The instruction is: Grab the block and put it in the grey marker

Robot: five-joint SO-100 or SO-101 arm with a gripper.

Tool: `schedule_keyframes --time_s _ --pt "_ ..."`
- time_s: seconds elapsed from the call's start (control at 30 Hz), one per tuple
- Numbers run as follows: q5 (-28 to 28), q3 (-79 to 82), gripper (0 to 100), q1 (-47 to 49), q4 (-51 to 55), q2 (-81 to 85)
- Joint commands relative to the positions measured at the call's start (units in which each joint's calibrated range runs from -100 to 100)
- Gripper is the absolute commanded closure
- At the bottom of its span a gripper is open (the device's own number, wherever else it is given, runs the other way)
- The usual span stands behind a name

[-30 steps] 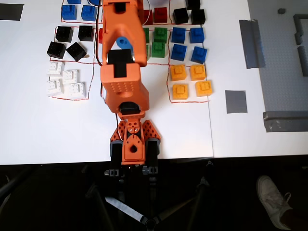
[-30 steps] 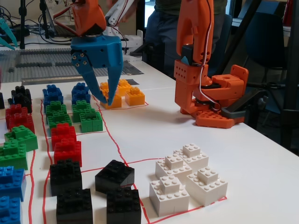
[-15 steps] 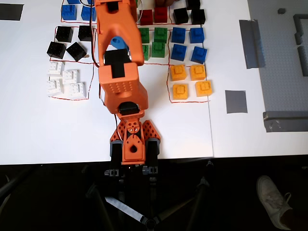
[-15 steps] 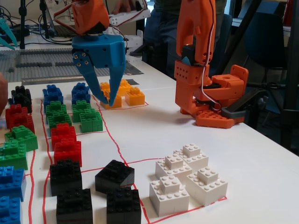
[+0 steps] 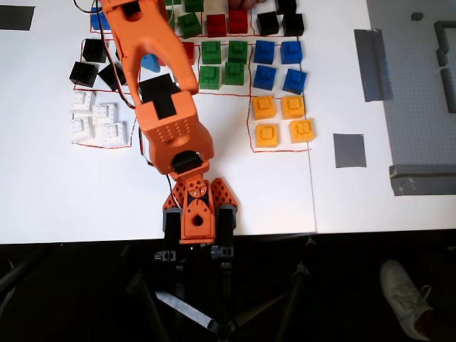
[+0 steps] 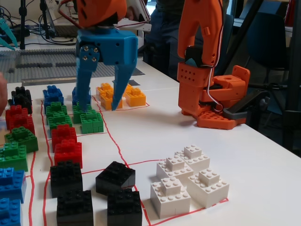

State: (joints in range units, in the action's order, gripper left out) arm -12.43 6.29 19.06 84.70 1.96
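Several red studded blocks are in view. Two [image 6: 63, 134] [image 6: 68, 153] stand in a column in front of the green ones, and two more [image 6: 19, 120] are at the left. From overhead, two red blocks [image 5: 226, 23] show near the top, and another [image 5: 187, 51] peeks out beside the arm. My blue gripper [image 6: 100, 106] is open and empty. Its fingers hang down over the bare table, beside the nearest red pair. In the overhead view the orange arm hides it. The grey marker [image 5: 349, 150] lies bare, right of the yellow blocks, and is partly in the fixed view.
Blue [image 5: 278, 64], yellow [image 5: 282, 119], black [image 6: 94, 193] and white [image 6: 188, 181] blocks sit in red-lined areas. A long grey tape strip [image 5: 370, 64] and a grey baseplate [image 5: 420, 107] are at the right. The arm's base [image 5: 196, 214] stands at the table's front edge.
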Motion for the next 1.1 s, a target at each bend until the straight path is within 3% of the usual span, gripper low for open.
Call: schedule_keyframes --time_s 0.0,0.63,1.07 --pt "-0.73 -6.43 74 2.4 0.69 4.69" --pt "-1.22 -12.6 67 1.9 -5.43 -5.41" --pt "-1.12 -16.96 68 0.65 -8.45 -12.41"
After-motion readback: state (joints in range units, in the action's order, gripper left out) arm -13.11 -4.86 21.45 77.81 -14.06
